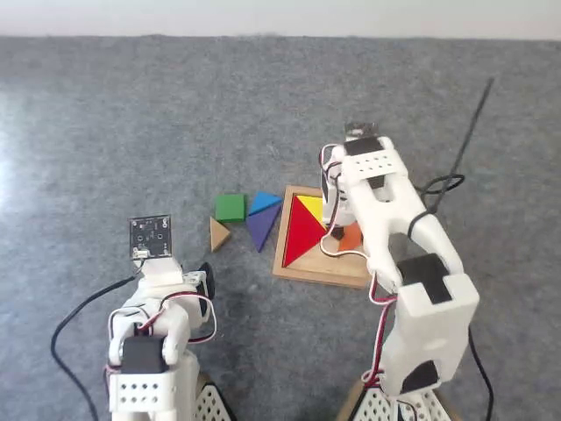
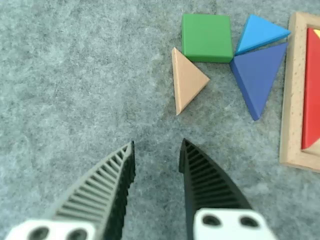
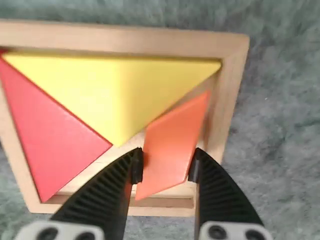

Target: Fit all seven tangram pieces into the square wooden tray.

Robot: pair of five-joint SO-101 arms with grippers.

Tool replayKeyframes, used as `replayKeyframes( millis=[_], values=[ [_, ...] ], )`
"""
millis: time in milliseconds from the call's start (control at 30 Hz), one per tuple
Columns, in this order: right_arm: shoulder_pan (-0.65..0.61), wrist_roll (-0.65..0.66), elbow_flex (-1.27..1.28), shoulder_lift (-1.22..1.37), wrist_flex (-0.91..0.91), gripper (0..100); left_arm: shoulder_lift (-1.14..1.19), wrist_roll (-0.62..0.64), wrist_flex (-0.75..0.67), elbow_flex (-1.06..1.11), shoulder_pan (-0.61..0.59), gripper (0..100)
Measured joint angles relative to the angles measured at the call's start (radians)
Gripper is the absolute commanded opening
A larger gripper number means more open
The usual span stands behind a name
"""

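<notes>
High camera overhead, wrist cameras close, angled down, all sharing tray (image 1: 320,274)

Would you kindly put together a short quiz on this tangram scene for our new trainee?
1. True or false: the green square lies outside the wooden tray.
2. The parallelogram between the fingers of the right gripper is: A. yellow; B. orange; C. green.
3. How many tangram pieces lie on the grey mat outside the tray?

Key: 1 true; 2 B; 3 four.
</notes>
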Motion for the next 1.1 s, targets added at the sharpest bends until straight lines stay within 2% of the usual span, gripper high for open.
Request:
replayKeyframes(
  millis=[167,367,667,900,1100],
  values=[
    [-0.006,-0.002,0.000,0.025,-0.011,10.6,0.000,0.000,0.000,0.000,0.000,14],
    [0.015,0.083,0.000,0.025,-0.012,11.0,0.000,0.000,0.000,0.000,0.000,14],
    [0.026,0.137,-0.011,0.018,-0.012,28.3,0.000,0.000,0.000,0.000,0.000,14],
    [0.029,0.147,-0.011,-0.041,-0.012,28.5,0.000,0.000,0.000,0.000,0.000,14],
    [0.005,0.235,0.002,-0.114,-0.011,28.4,0.000,0.000,0.000,0.000,0.000,14]
  ],
)
